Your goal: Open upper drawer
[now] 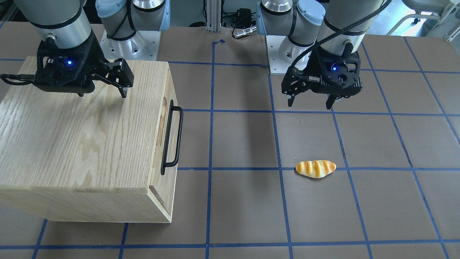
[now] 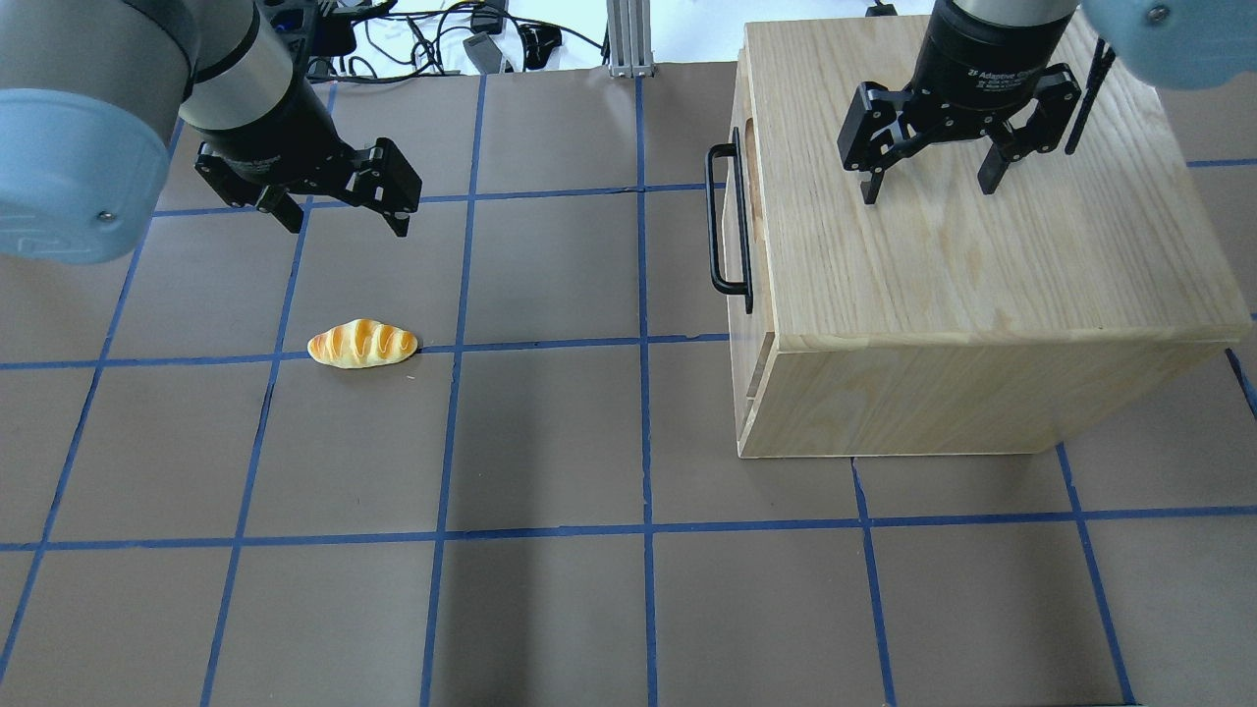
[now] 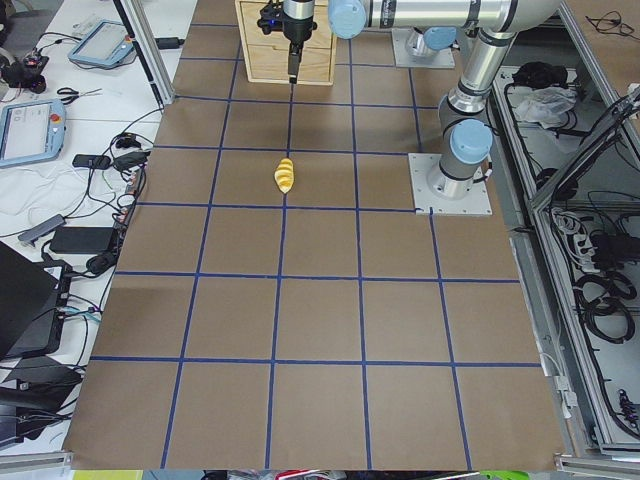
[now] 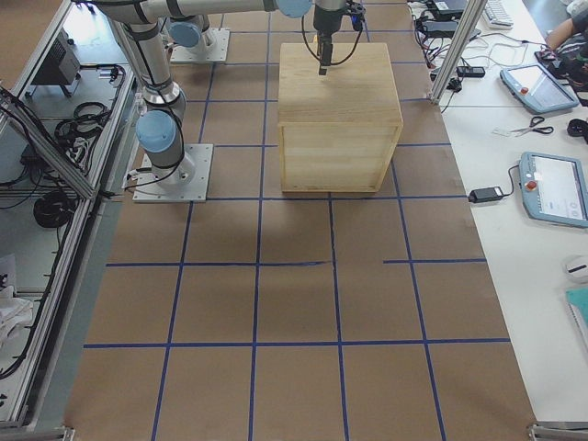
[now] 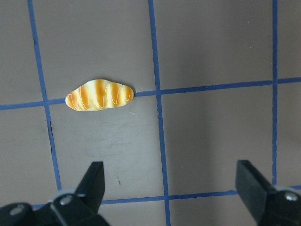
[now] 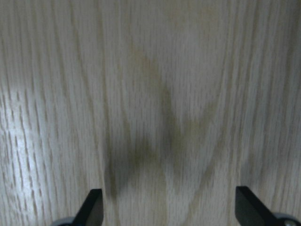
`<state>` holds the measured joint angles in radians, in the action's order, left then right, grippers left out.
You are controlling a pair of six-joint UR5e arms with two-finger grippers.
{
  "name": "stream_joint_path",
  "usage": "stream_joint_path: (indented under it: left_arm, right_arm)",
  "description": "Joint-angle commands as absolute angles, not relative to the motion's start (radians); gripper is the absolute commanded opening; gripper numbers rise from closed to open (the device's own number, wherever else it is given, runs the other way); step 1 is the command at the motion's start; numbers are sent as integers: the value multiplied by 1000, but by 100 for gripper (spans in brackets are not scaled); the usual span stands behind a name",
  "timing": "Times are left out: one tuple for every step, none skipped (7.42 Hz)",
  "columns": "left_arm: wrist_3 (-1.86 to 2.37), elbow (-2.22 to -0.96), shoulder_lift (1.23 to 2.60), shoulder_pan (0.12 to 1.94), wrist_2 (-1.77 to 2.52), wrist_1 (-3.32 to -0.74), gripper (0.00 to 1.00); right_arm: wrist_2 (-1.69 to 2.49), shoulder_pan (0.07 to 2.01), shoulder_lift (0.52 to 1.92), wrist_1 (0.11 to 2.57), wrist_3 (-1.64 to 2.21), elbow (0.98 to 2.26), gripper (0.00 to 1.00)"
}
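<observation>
The upper drawer [image 1: 166, 118] is shut in the oak cabinet [image 1: 72, 136], with its front and long black bar handle [image 1: 171, 136] facing the table's middle. The handle also shows in the overhead view [image 2: 725, 221]. My right gripper [image 2: 928, 189] hangs open and empty above the cabinet's top [image 6: 160, 94], behind the drawer front and apart from the handle; it also shows in the front-facing view [image 1: 102, 94]. My left gripper [image 2: 349, 228] is open and empty above the table, far from the cabinet.
A toy bread roll [image 2: 362, 344] lies on the brown, blue-taped table [image 2: 550, 442], just in front of my left gripper [image 5: 171, 188]. The cabinet [image 2: 962, 265] fills the table's right side. Cables and both arm bases are at the robot's edge.
</observation>
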<state>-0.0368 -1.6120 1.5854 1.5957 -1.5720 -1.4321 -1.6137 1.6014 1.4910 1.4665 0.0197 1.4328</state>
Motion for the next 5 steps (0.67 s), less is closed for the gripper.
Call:
stream_joint_path:
  left_arm:
    - [7, -1609, 1611, 1597, -1525, -1427, 100]
    - [8, -1621, 1617, 1597, -1538, -1430, 100]
    - [-3, -1615, 1602, 1597, -1574, -1425, 100]
    - [-2, -1611, 1623, 1600, -1612, -1425, 100]
    - [2, -1606, 1632, 1604, -1609, -1399, 100]
  right_arm:
    - [-1614, 1601, 1491, 1466, 20, 1433, 100]
    - [-1614, 1601, 1491, 1466, 20, 1433, 100]
    - [-1614, 1601, 1491, 1466, 20, 1433, 100]
    - [-1614, 1601, 1491, 1466, 20, 1433, 100]
    - [-1614, 1600, 1491, 1466, 20, 1433, 100]
